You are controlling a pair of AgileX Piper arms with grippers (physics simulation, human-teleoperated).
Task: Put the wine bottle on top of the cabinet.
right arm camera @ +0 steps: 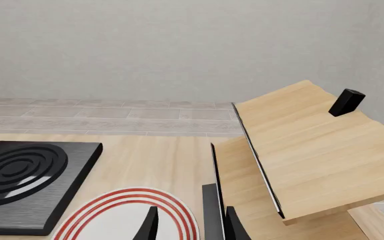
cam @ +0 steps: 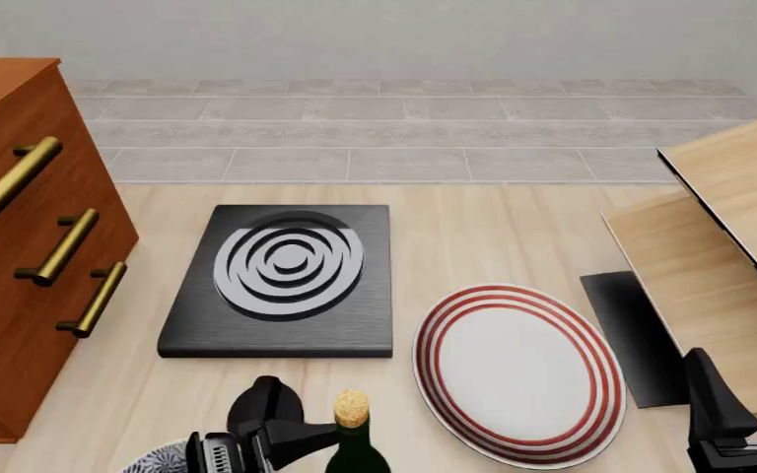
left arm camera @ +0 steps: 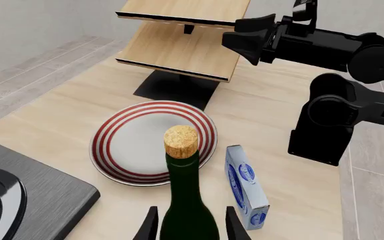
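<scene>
- Cabinet point(cam: 11, 246) stands at the far left of the table, top well above the bottle, so the carry looks to be up and leftward.
- Bottle point(left arm camera: 186, 200) upright, cork up, at the near edge in front of the left gripper's point(left arm camera: 189, 225) open fingers, not yet clamped.
- Right gripper point(right arm camera: 189, 225) is across the table, wide open, holding nothing.
</scene>
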